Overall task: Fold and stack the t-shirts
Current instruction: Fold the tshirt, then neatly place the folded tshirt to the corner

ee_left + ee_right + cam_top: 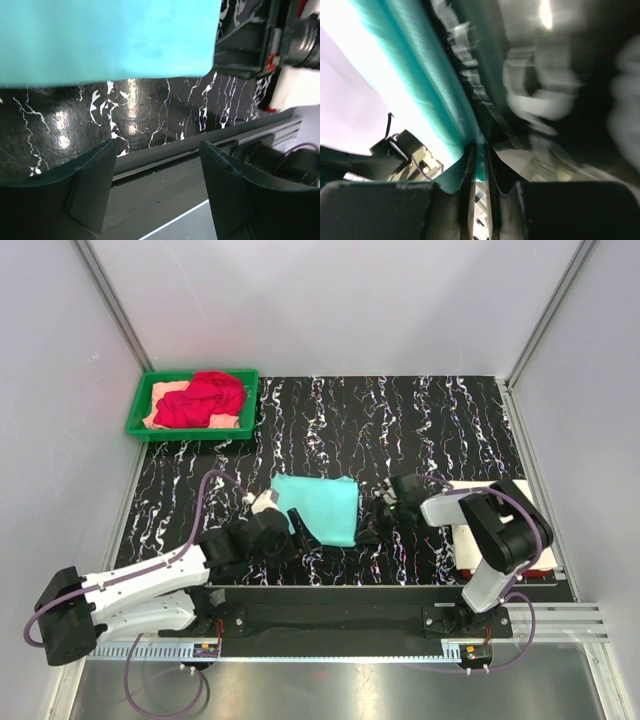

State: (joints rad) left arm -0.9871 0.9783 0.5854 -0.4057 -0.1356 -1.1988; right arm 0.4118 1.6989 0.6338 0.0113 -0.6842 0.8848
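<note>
A mint-teal t-shirt (322, 506) lies folded into a flat rectangle at the middle of the black marbled table. My right gripper (372, 523) is at its right edge, and the right wrist view shows the gripper (479, 150) shut on a thin fold of the teal cloth (427, 85). My left gripper (303, 530) is at the shirt's near-left corner; in the left wrist view it (159, 150) is open and empty, with the teal shirt (105, 37) just beyond the fingertips. A red t-shirt (205, 397) lies crumpled on a peach one (168, 392) in the tray.
The green plastic tray (137, 412) stands at the back left corner. A white folded cloth (464, 542) with a red edge under it lies at the right, beneath my right arm. The table's near edge and metal rail (165, 160) run just behind the left fingers.
</note>
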